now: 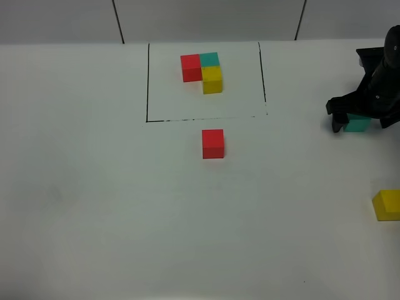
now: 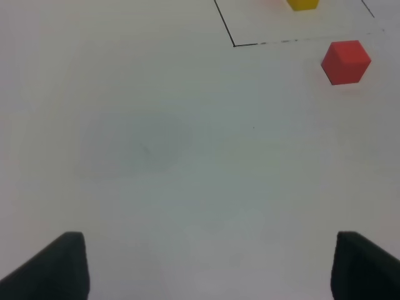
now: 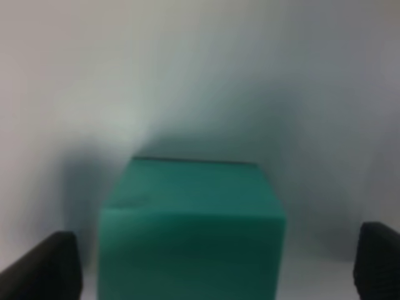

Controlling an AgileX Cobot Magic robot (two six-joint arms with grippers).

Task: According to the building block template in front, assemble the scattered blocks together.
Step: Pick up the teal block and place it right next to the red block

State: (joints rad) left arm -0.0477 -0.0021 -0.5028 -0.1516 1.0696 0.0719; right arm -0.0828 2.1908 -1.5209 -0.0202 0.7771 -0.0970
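1. The right pincer [image 1: 358,120] is down at the white table [image 1: 94,200], its two black fingers straddling the teal cube [image 3: 190,219]; it is released, not clenched, since the wrist view shows a strip of table between each fingertip and the cube's sides.
2. The teal cube sits flat on the table, squarely between those fingers; nothing lifts it.
3. The yellow cube [image 1: 387,205] lies near the right pincer, on its side toward the table's front edge, apart from it and partly cut off by the picture's edge.
4. The red cube [image 1: 213,143] is well apart from the right pincer, off toward the middle of the table; it rests just outside the thin black frame [image 1: 147,81].
5. The building block template [image 1: 203,70], red, teal and yellow joined in an L, stands inside that frame, farther from the right pincer than the red cube.
6. The left pincer [image 2: 206,269] is released and holds nothing, fingertips wide over bare table; the red cube lies well out in front of it.
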